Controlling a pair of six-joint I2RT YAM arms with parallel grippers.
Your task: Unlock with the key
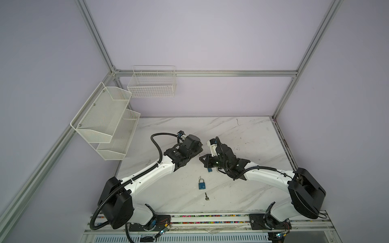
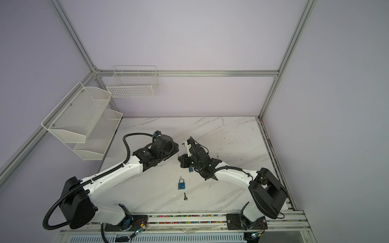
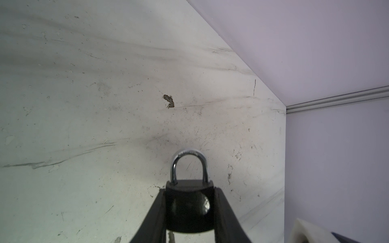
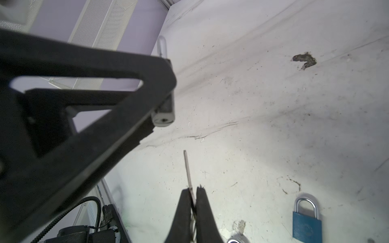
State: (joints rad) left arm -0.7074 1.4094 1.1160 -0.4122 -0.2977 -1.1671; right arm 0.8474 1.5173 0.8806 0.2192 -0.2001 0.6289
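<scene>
My left gripper [image 3: 190,189] is shut on a black padlock [image 3: 189,207], its fingers on the two sides of the body and the silver shackle [image 3: 189,162] sticking out ahead. In the right wrist view the lock's silver underside with the keyhole [image 4: 163,118] faces the camera. My right gripper [image 4: 193,189] is shut on a thin metal key [image 4: 187,168], whose blade points toward that keyhole but stops well short of it. In both top views the two grippers [image 1: 196,150] [image 1: 203,158] meet nose to nose above the middle of the marble table [image 1: 252,136].
A blue padlock [image 1: 201,184] lies on the table toward the front, with a loose key [image 1: 206,196] just below it. Another small blue lock [image 1: 209,170] lies under my right wrist. White mesh shelves [image 1: 105,124] and a wire basket [image 1: 151,84] hang at the back left.
</scene>
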